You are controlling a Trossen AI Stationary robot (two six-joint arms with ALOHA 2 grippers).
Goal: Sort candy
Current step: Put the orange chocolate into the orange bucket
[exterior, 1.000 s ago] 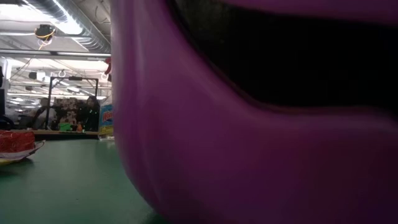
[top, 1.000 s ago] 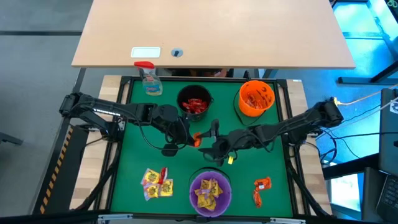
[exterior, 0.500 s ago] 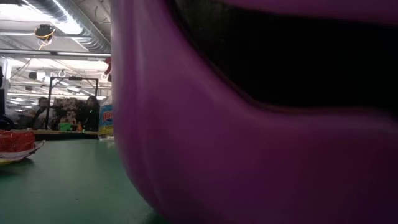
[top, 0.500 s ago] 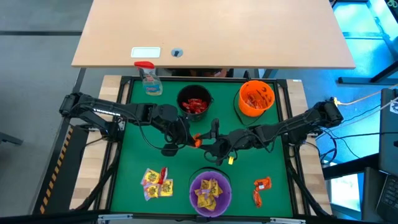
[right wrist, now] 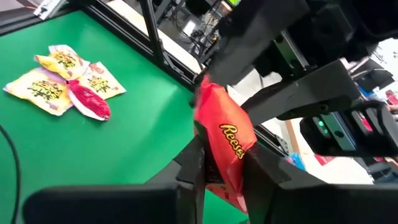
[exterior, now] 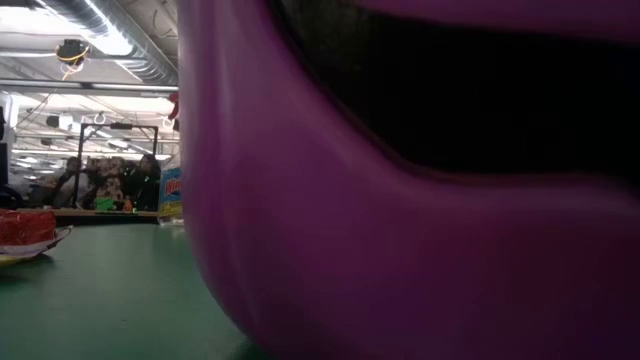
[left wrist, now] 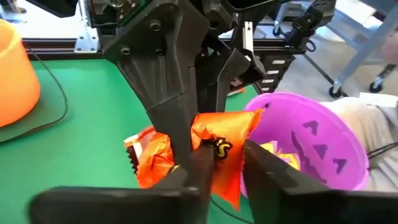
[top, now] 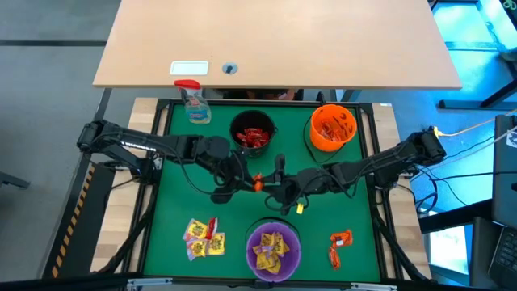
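Observation:
Above the green mat's middle an orange candy packet (top: 257, 182) hangs between my two grippers. My right gripper (right wrist: 227, 152), reaching in from the right, is shut on it. My left gripper (left wrist: 228, 152), reaching in from the left, stands open with a finger on each side of the same packet (left wrist: 221, 134). Loose yellow and red candy (top: 202, 238) lies near the front left, and orange candy (top: 341, 242) lies at the front right. The black bowl (top: 253, 133) holds red candy, the orange bowl (top: 334, 128) orange candy, and the purple bowl (top: 273, 246) yellow candy. My right gripper pinches the orange packet between its two fingers, low on its printed face (right wrist: 219, 163). The fingers come level from the table's right side. The packet stands nearly upright in the hold, lifted clear of the mat. My left gripper's fingers (left wrist: 202, 165) flank the packet's other end; whether they touch it I cannot tell.
A spray bottle (top: 194, 101) stands at the mat's far left corner. The purple bowl (exterior: 400, 250) fills most of the low view, with packets (exterior: 25, 230) at its left. A small yellow tag is fixed to the right arm. A black frame rims the mat.

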